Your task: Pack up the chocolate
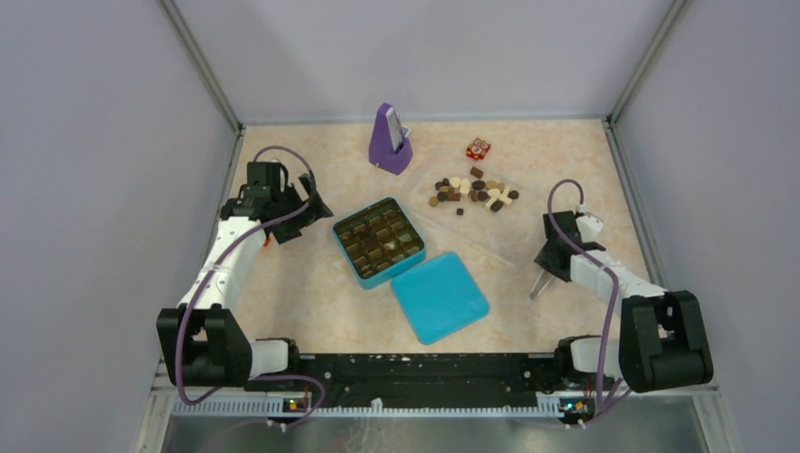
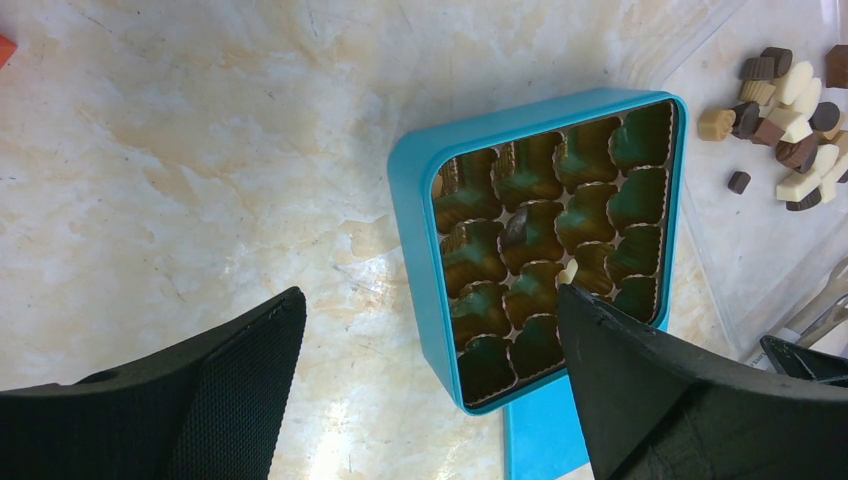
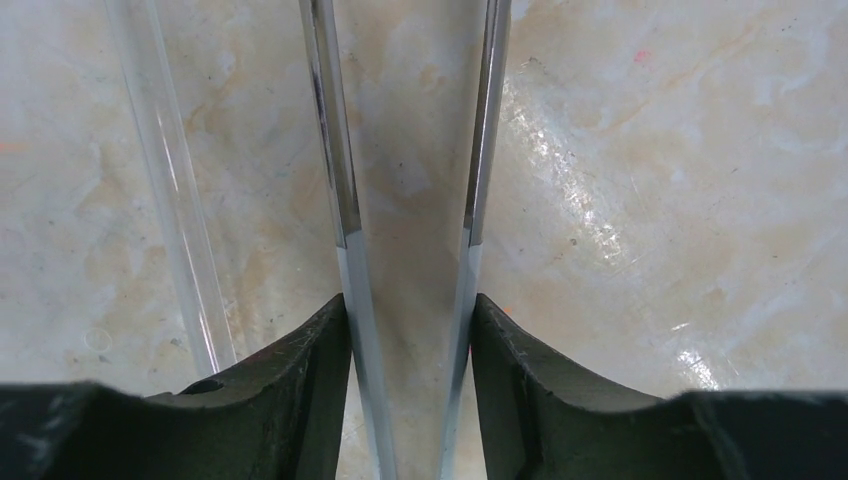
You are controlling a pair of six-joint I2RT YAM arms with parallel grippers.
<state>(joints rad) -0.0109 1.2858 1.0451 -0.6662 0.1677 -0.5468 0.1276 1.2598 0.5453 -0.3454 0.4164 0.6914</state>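
The chocolate (image 1: 475, 192) lies as a loose pile of dark, light brown and cream pieces on a clear plastic tray (image 1: 509, 243), also seen in the left wrist view (image 2: 790, 110). An open teal box (image 1: 341, 229) with gold paper cups stands mid-table (image 2: 415, 230); a cream piece (image 2: 568, 270) shows in one cup. My left gripper (image 1: 307, 219) hangs open just left of the box (image 2: 430, 297), holding nothing. My right gripper (image 1: 557, 260) is to the right, beside the tray, shut on metal tweezers (image 1: 540, 283), whose two blades (image 3: 340, 180) run forward between the jaws (image 3: 410, 300).
The teal lid (image 1: 440, 296) lies flat in front of the box (image 2: 540, 440). A purple upright object (image 1: 389, 140) stands at the back. A small red-and-white cube (image 1: 477, 148) sits behind the pile. Walls close in the table on three sides.
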